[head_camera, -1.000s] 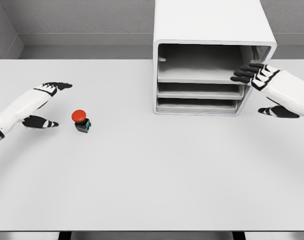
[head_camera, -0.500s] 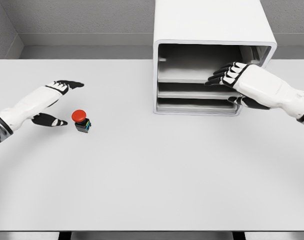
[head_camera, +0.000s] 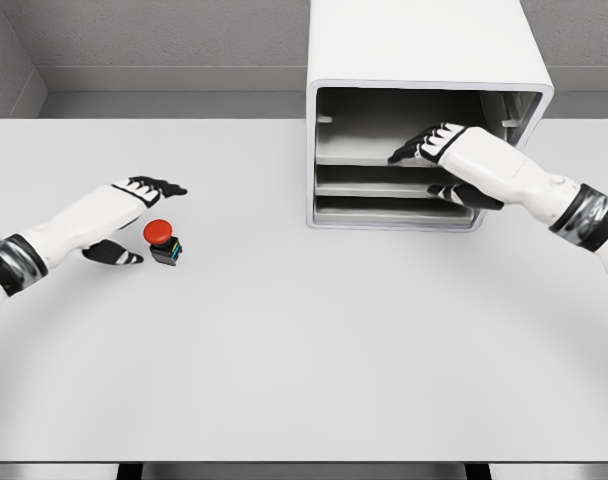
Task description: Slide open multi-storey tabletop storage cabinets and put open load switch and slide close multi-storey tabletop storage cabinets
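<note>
The load switch (head_camera: 163, 241), a red round button on a small dark base, stands on the white table (head_camera: 284, 340) at the left. My left hand (head_camera: 139, 215) is open around it, fingers behind it and thumb just left of it, not touching. The white storage cabinet (head_camera: 424, 60) stands at the back right with three drawer fronts showing. My right hand (head_camera: 439, 160) is open, fingers laid on the front edge of the top drawer (head_camera: 364, 158), thumb by the middle drawer.
The cabinet's top compartment gapes open above the top drawer. A grey wall runs behind the table. The table's front edge lies near the bottom of the view.
My left hand has moved right, closing in on the switch. My right hand has slid left along the top drawer's front, from the cabinet's right edge toward its middle.
</note>
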`<state>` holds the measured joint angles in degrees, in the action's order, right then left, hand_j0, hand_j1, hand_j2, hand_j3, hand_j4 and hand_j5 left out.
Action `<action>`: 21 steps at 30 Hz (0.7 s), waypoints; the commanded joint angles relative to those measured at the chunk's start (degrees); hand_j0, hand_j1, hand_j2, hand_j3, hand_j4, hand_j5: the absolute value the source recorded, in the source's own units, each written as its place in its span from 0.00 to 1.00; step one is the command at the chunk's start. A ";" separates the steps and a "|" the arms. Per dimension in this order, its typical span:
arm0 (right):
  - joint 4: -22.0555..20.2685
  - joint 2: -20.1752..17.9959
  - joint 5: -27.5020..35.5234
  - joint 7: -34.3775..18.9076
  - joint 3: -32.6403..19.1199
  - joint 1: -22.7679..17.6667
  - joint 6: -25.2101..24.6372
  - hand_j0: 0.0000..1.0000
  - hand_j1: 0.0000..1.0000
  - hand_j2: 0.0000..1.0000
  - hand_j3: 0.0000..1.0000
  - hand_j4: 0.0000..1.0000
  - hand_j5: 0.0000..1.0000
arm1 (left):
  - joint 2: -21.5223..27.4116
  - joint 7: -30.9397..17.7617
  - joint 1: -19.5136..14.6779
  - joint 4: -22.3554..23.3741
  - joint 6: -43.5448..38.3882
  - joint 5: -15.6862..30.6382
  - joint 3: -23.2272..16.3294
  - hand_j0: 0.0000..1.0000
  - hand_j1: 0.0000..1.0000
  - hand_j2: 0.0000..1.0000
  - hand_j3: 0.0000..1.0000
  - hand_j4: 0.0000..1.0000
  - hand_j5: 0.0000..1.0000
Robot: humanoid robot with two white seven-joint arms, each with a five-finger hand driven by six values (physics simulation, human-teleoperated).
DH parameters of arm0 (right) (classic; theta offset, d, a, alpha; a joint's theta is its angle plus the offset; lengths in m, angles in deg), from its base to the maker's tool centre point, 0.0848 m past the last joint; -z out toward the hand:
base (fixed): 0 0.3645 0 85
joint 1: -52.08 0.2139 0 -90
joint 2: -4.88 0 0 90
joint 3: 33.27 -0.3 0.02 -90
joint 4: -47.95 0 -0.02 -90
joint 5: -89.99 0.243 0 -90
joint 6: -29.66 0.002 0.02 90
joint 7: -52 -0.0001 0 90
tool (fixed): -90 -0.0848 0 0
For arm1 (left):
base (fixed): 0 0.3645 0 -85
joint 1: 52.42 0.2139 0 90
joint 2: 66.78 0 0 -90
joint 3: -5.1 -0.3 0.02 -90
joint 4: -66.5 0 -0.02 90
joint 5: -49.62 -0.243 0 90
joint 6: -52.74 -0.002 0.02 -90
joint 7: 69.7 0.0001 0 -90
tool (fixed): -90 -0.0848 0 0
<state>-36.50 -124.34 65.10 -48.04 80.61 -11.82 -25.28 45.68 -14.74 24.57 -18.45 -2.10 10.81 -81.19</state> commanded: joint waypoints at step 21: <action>6.05 5.48 -0.16 -1.21 1.88 3.34 -0.06 0.76 0.76 0.76 0.76 0.76 0.76 | -1.72 0.03 1.85 -3.91 -0.16 -0.21 -0.46 0.94 0.94 0.94 0.94 0.94 0.94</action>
<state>-30.44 -119.18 64.56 -48.56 82.44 -8.48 -25.28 43.94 -14.74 26.41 -22.13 -2.10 10.17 -81.68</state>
